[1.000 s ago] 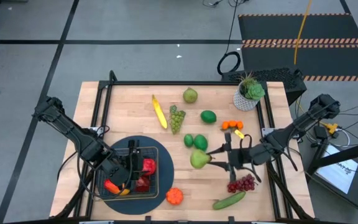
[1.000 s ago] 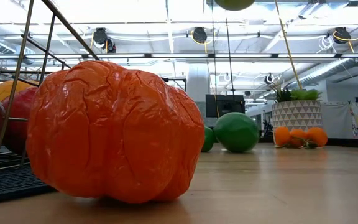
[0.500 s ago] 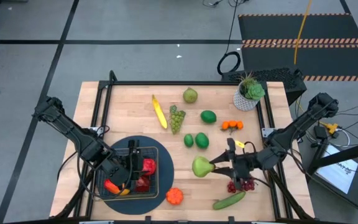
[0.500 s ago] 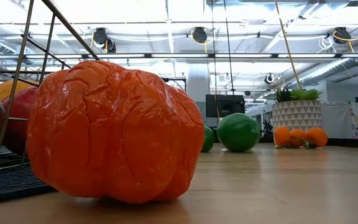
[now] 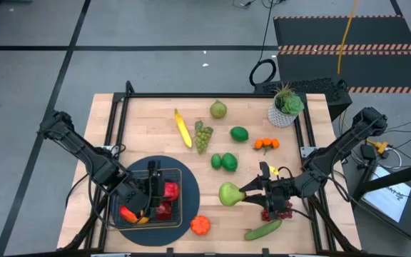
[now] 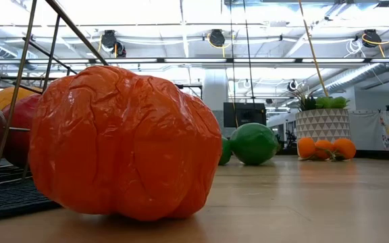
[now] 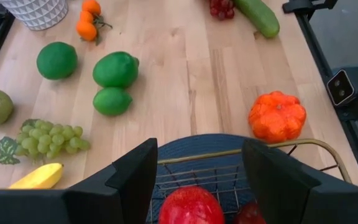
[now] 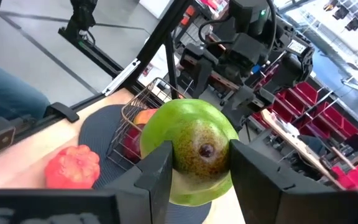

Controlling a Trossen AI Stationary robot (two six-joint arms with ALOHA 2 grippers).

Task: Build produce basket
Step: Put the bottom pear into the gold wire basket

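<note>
You see a light wooden table [image 5: 155,135] with a black frame, standing on a grey floor with dark lines, and behind it a large hall with ceiling lamps and pipes. The basket [image 5: 150,194] sits on a round dark mat [image 5: 189,208] at the near left of the table, with red apples [image 5: 170,191] and other produce already inside. An orange pumpkin [image 5: 200,225] lies just beside the mat. Farther on the table are the banana [image 5: 183,128], the green grapes [image 5: 203,135], limes [image 5: 224,162], small oranges [image 5: 266,143], a cucumber [image 5: 263,230], purple grapes [image 5: 279,210] and a potted plant [image 5: 285,105]. The left gripper [image 5: 149,195] hangs over the basket, its fingers [image 7: 135,180] apart and holding nothing. The right gripper [image 5: 245,193] is near the middle right of the table, and its fingers [image 8: 156,174] are closed on the two sides of a green pear [image 5: 230,193].
</note>
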